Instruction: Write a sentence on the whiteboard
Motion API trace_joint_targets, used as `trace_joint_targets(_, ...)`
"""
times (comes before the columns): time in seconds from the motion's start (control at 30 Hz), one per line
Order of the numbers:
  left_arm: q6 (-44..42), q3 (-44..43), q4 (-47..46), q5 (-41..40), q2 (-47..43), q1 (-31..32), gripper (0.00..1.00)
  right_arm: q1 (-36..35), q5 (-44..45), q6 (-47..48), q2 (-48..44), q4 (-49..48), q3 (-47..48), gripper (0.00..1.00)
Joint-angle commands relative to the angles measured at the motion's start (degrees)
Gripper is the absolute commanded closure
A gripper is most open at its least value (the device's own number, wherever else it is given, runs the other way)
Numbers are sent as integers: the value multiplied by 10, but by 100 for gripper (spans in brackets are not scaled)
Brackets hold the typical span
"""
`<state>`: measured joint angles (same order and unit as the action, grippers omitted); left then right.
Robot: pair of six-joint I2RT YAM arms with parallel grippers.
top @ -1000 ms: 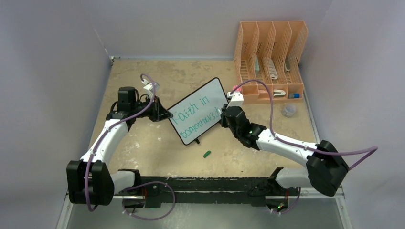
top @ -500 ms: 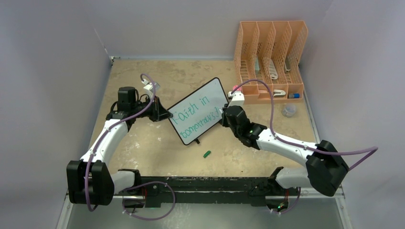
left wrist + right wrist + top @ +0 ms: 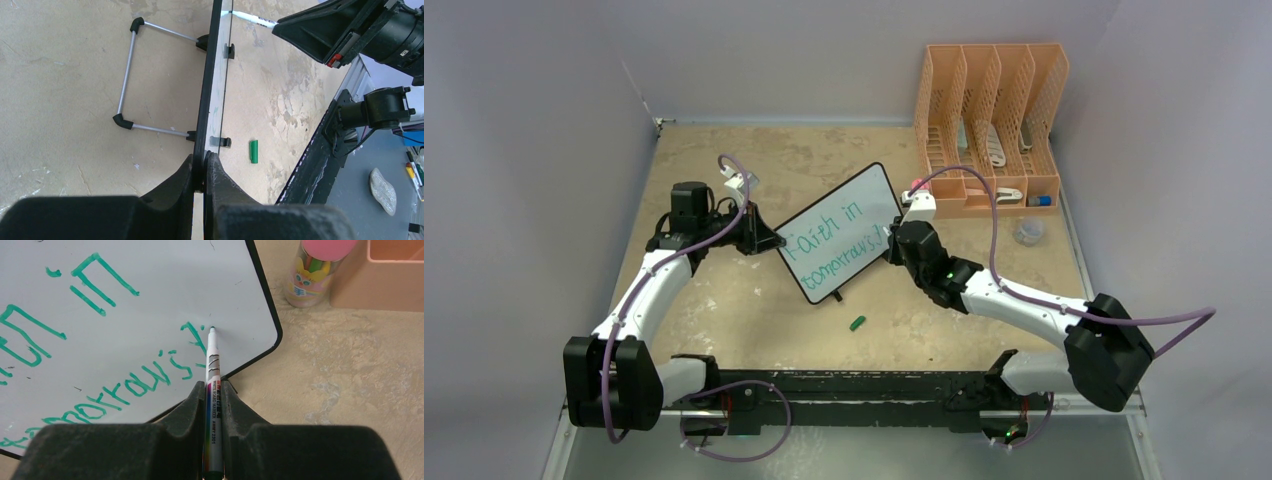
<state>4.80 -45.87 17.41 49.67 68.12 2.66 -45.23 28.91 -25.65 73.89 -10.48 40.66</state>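
The whiteboard stands tilted mid-table, black-framed, with green lettering reading "Faith in" over "tomorrow's" plus a partial stroke. My left gripper is shut on the board's left edge; the left wrist view shows the frame edge-on between my closed jaws. My right gripper is shut on a white marker, its tip touching the board just right of the new green stroke near the lower right corner.
A green marker cap lies on the table in front of the board. An orange file rack stands at the back right, with a pink-lidded pen jar beside it. A small clear cup sits in front of the rack.
Almost nothing has moved; my right gripper has shifted very slightly with the marker at the board's lower right. The left arm holds still.
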Motion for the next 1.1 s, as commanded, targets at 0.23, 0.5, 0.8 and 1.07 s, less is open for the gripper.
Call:
trace_joint_targets(0.23, -44, 3, 6, -77, 4, -8, 100, 6, -12, 19, 1, -37, 26, 100)
trace_joint_targets(0.5, -44, 2, 6, -77, 4, -8, 100, 5, -43, 20, -7, -27, 23, 100)
trace_joint_targets(0.8, -44, 2, 6, -77, 4, -8, 100, 5, -55, 13, -14, -3, 17, 100)
trace_joint_targets(1.07, -44, 3, 6, -77, 3, -8, 100, 6, -24, 2, -7, 14, 6, 100)
